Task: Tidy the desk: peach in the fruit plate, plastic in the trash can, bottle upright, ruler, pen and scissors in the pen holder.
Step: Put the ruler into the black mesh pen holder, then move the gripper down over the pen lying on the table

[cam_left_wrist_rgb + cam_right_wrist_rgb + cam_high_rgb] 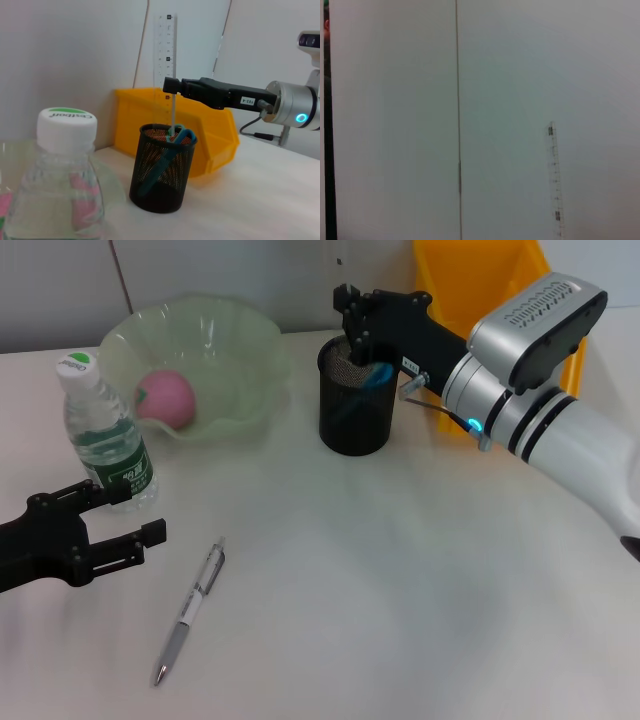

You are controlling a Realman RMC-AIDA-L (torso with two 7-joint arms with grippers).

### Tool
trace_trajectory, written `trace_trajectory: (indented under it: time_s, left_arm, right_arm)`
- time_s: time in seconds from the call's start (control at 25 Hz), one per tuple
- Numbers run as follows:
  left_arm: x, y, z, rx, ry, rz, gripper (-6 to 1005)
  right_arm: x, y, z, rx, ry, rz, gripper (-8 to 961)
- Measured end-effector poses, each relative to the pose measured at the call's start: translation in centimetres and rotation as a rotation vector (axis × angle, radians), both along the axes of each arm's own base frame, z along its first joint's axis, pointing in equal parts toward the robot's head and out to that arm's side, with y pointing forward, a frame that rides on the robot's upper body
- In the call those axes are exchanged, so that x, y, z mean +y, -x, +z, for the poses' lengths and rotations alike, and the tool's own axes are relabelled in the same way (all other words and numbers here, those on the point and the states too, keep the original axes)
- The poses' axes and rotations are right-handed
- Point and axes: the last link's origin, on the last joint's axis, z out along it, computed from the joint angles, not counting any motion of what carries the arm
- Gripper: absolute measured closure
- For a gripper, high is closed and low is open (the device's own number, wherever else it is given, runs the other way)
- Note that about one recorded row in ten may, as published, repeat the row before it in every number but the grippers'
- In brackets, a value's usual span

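Black mesh pen holder (356, 400), blue-handled scissors (170, 150) inside; clear ruler (166, 55); yellow bin (200, 130); pink peach (165, 397) in pale green plate (240, 350).

White desk (400, 590) carries bottle (103, 435) (upright), fruit plate (235, 350), pen holder (355, 400), pen (190, 610).

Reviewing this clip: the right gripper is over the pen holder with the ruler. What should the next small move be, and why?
Probably lower and release. The right gripper holds the ruler upright, its lower end already inside the pen holder beside the scissors. Opening there should leave it standing. The pen lies on the table near the left gripper.
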Motion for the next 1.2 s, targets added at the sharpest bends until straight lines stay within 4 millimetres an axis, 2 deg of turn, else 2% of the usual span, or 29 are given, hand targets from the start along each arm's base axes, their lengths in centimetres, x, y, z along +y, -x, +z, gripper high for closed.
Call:
trace_trajectory:
  time_s: [0.72,1.2]
  left_arm:
    - [-0.01,0.11,0.08,0.002,-0.005,0.002,213]
    - [-0.07,0.19,0.18,0.003,-0.009,0.0,213]
  right_arm:
    - [-0.41,-0.62,-0.23,0.034,0.006,-0.043,936]
    - [-0.75,-1.01,0.07,0.096,0.02,-0.064,636]
